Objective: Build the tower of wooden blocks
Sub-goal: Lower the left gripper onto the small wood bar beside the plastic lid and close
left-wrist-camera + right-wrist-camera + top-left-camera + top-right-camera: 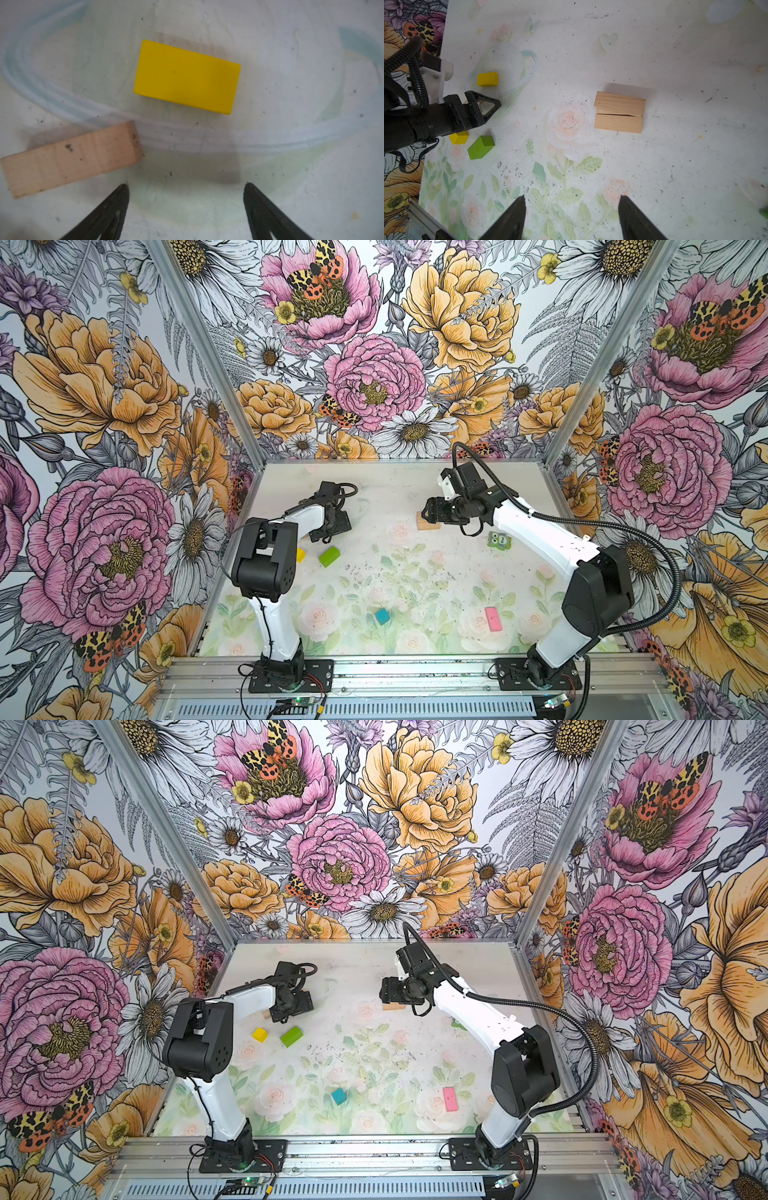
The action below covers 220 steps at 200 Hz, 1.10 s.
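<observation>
Planks (618, 123) lengthwise together, long axes parallel, crosswise before right gripper (572, 197)

The left gripper (186, 187) hangs over the table (301, 197), its two dark fingertips (124, 190) spread wide with only pale surface between them. Ahead of the tips a yellow bar (187, 76) lies flat. A tan plank (70, 158) also lies flat, close to one fingertip, apart from the yellow bar and angled to it. Dark specks and a faint bluish arc (62, 104) mark the tabletop
</observation>
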Tool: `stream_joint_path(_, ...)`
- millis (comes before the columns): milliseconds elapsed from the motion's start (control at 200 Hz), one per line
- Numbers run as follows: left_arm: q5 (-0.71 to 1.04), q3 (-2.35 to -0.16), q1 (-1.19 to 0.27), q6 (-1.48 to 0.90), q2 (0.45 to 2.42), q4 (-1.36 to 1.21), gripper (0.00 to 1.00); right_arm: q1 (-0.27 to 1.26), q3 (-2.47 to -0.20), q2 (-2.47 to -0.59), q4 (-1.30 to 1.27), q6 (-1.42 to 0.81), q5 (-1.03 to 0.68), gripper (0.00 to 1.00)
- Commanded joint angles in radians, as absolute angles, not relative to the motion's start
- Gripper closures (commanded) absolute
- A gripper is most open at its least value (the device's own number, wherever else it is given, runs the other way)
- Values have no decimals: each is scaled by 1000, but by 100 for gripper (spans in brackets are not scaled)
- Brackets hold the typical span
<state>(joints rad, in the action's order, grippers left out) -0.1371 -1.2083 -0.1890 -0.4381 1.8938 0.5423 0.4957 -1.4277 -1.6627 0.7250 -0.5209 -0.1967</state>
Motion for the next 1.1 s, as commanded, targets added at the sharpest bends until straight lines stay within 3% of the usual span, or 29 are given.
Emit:
stream_joint_path(0,-173,-1209,-197,-437,1790,579,12,486,-1431,-1638,730,-498,-202,27)
stream_joint_path(330,-304,-1123,-133,-490,1647,603,8,489,-1446,-1655,730,-497,-213,25)
stream_joint_path(695,-292,-1123,-121,-497,1681,586,7,492,-1435,-1657,729,-486,-213,25)
stream_joint_path(1096,-223,-1219,-56,-369,1873,577,8,490,-1407,-1617,730,-477,-210,25)
